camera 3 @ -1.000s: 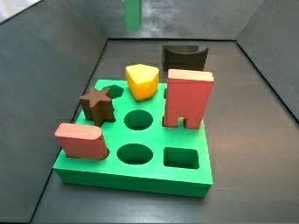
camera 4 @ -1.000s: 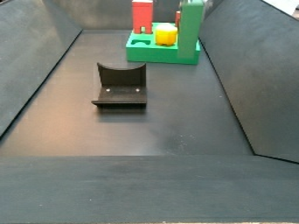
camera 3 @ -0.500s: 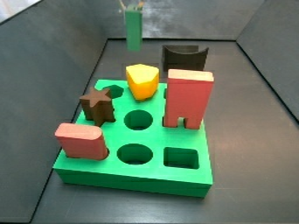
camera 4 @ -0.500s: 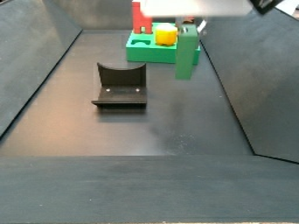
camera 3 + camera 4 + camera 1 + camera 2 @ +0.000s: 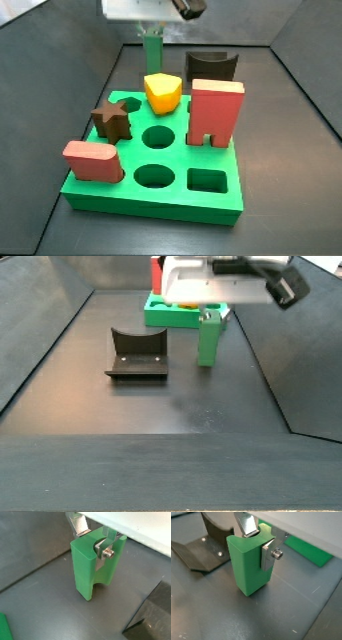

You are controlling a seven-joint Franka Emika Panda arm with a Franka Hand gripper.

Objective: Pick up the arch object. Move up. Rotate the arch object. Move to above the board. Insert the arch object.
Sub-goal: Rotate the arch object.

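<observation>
On the dark floor of a grey-walled bin sits one board point(image 5: 158, 170), a thick green slab, with one fixture point(image 5: 136, 353) standing apart from it. Four pieces stand in the board: one red arch block point(image 5: 215, 112), one yellow piece point(image 5: 162, 92), one brown star point(image 5: 110, 119) and one pink block point(image 5: 92, 160); five holes show open, two round, one hexagonal, one square and one arch-shaped. The one gripper point(image 5: 95, 541) hangs beside the board, in front of it and to the right of the fixture in a side view, its jaws pinching the top of the green arch object point(image 5: 91, 567). That arch object point(image 5: 210, 338) stands upright, long axis vertical, its notched end pointing down and low over the floor; whether it touches the floor cannot be told. In both wrist views a silver finger point(image 5: 269, 554) presses flat against its side.
</observation>
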